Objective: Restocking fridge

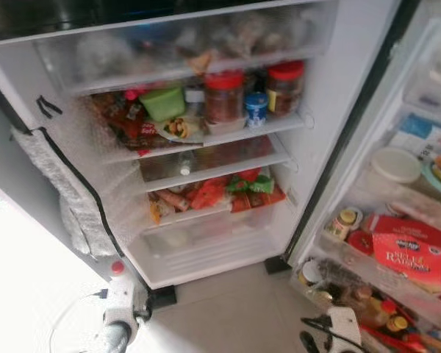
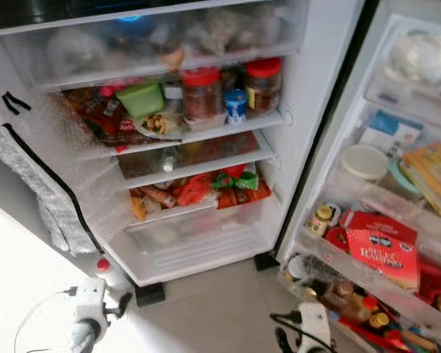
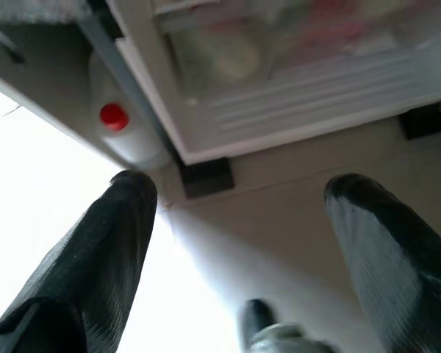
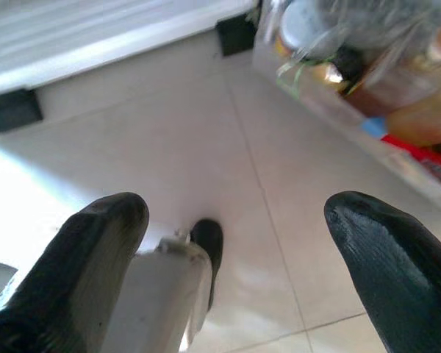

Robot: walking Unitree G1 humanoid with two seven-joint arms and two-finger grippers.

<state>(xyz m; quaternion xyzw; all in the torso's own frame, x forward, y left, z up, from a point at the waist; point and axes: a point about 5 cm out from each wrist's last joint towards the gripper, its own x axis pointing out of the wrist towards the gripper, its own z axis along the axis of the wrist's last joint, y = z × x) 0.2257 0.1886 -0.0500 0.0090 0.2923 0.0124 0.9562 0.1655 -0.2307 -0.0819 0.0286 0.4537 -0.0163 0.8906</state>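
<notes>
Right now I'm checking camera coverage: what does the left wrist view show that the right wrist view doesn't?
Left wrist view alone: a white bottle with a red cap standing beside the fridge's lower corner, and the clear bottom drawer. Right wrist view alone: the door's bottom shelf, crowded with bottles and jars. Both: open black fingers, the left gripper and the right gripper, held low over the pale tiled floor, with the fridge's white base and a black foot.
</notes>
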